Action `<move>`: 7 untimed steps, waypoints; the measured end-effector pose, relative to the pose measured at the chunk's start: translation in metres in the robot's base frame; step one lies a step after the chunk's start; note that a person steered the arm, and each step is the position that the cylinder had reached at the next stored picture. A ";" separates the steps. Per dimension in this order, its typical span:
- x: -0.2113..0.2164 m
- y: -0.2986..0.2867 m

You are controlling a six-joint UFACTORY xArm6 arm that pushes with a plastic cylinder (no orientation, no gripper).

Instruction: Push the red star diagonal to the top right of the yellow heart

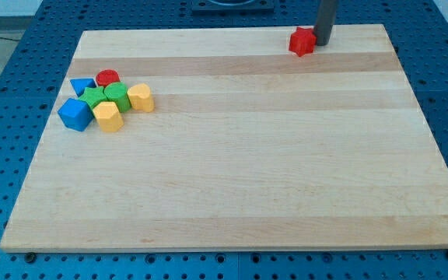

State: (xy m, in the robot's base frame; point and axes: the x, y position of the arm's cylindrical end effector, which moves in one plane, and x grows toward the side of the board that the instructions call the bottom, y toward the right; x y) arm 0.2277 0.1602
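The red star (302,41) lies near the board's top edge, right of centre. My tip (322,43) stands just to the star's right, touching or nearly touching it. At the view's left is a tight cluster of blocks. Its rightmost piece, a yellow block (141,97), looks like the heart. A second yellow block (109,116) sits below and left of it; its shape is unclear. The star is far to the right of and above both yellow blocks.
The cluster also holds a red cylinder (108,78), a blue triangle (82,85), a green star (94,97), another green block (117,95) and a blue cube (75,113). The wooden board (247,171) rests on a blue perforated table.
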 end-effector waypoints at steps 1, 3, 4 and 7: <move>-0.006 -0.014; 0.004 0.050; 0.016 0.026; 0.017 -0.073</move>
State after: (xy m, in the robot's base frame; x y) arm 0.2449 0.0873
